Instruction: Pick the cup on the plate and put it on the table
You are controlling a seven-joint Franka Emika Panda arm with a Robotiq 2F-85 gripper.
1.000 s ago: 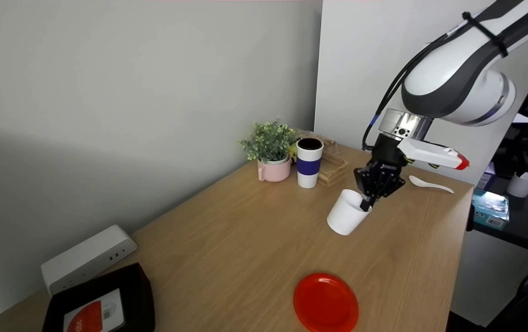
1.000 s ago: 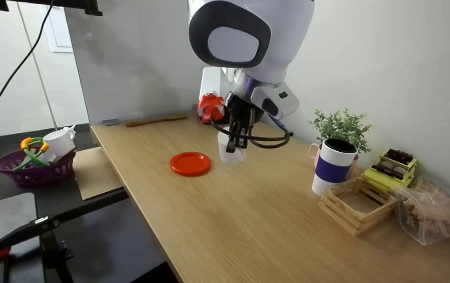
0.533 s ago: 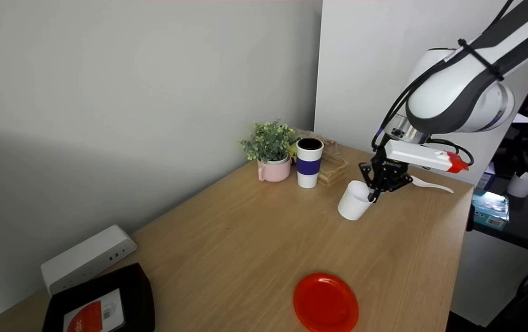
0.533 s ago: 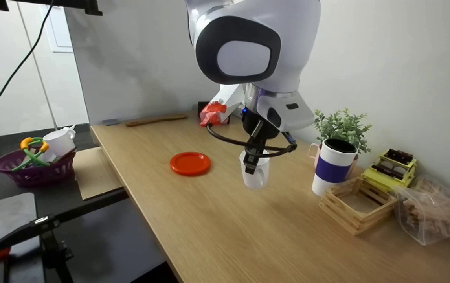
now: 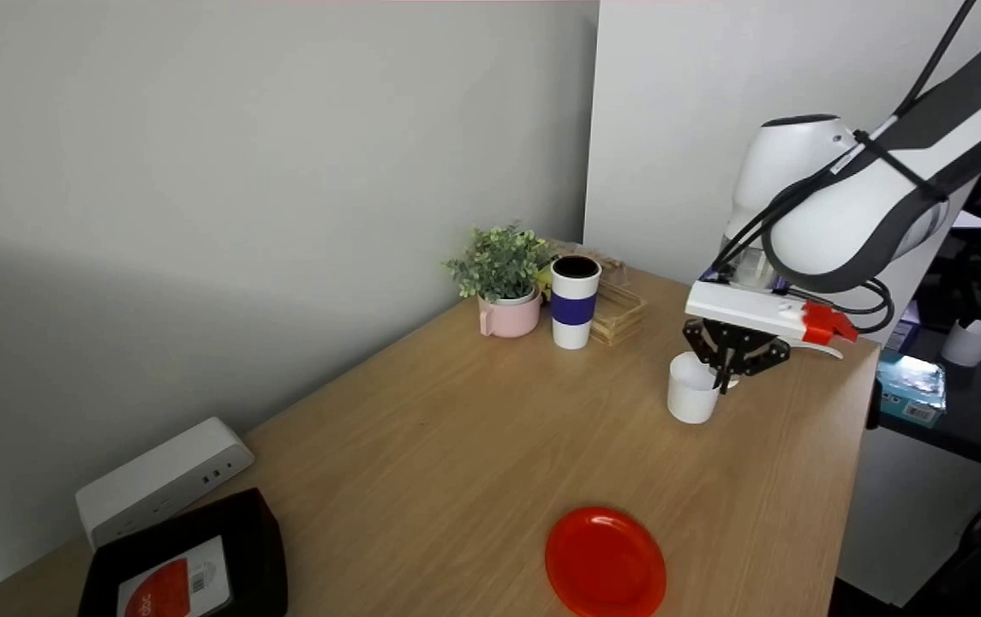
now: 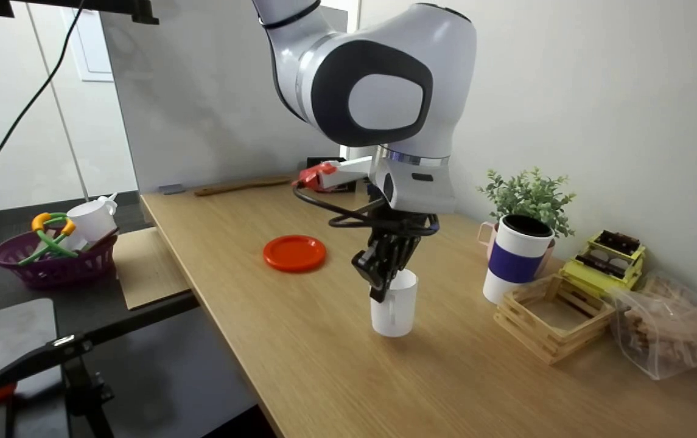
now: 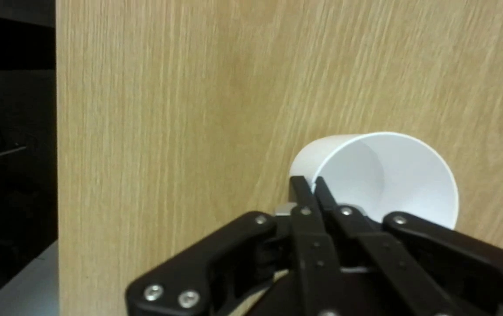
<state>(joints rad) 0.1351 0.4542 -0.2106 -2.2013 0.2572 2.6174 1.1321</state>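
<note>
The small white cup is off the plate and nearly upright, at or just above the table; I cannot tell if its base touches. Its handle shows in an exterior view. My gripper is shut on the cup's rim. In the wrist view one finger of the gripper is inside the cup and one outside, pinching the wall. The red plate lies bare on the table; it also shows in an exterior view.
A tall cup with a blue band, a potted plant, a wooden crate and a plastic bag stand along the wall. A white spoon lies behind the gripper. The table edge shows left in the wrist view.
The gripper carried the cup farther from the plate and, lately, lower toward the table. The cup has turned from tilted to nearly upright. The plate has not moved.
</note>
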